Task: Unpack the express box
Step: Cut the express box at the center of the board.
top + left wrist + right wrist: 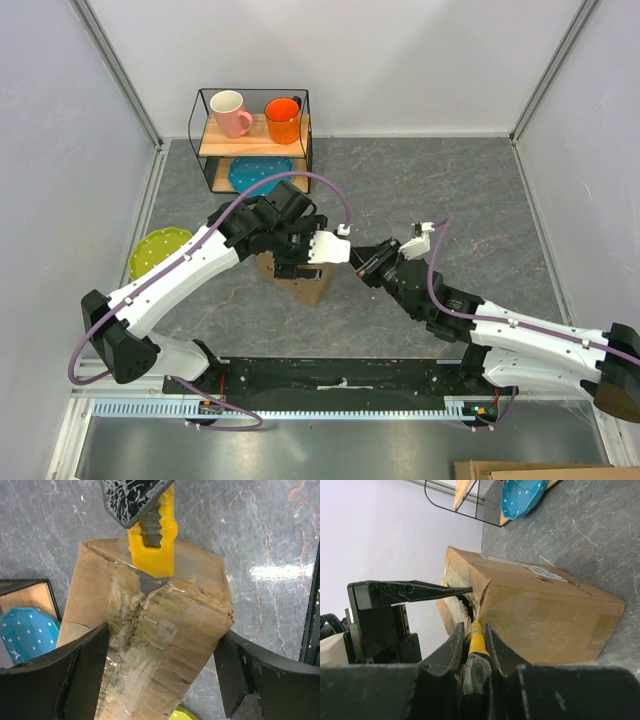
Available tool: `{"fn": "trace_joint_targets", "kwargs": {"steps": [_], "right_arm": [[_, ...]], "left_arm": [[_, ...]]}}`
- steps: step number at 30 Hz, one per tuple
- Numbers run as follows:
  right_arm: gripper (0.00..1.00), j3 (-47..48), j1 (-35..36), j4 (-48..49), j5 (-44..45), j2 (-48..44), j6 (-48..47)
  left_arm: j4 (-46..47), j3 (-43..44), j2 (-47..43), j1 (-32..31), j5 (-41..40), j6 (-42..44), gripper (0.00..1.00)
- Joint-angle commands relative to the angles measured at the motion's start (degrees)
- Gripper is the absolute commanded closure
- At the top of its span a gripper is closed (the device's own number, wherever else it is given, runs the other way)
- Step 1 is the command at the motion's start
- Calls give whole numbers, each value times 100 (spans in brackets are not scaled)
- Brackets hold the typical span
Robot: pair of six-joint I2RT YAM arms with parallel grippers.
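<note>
Standing upright, taped end up: express box [165,630]; left fingers [65,675] spread, right fingers [451,652] pinching knife [154,550].

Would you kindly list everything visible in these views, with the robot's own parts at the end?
express box: one, brown cardboard, mid-table, taped seam partly slit
utility knife: one, yellow, blade in the box's tape seam
wire rack: one, black with wooden shelves, at the back of the table
mugs: two, pink and orange, on the rack's top shelf
dotted plates: two, teal on the rack's lower shelf, yellow-green at the table's left edge
table: one, grey marbled
left gripper: one, black, open, straddling the box
right gripper: one, black, shut on the knife
</note>
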Motion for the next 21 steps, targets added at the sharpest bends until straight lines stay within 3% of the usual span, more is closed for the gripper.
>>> {"fn": "trace_joint_targets", "kwargs": {"steps": [1,13,21], "right_arm": [[100,-359,403,-1182,-2288,-289,-68],[100,-692,78,-1165,-3764,-526,-165],[100,-1018,-10,-1568,-3836,-1353,117]], "left_arm": [[1180,-62,452,32,-191,-549,98],[1303,-405,381,76,-533,-602,98],[1356,-519,461,155,-631,-716,98]]}}
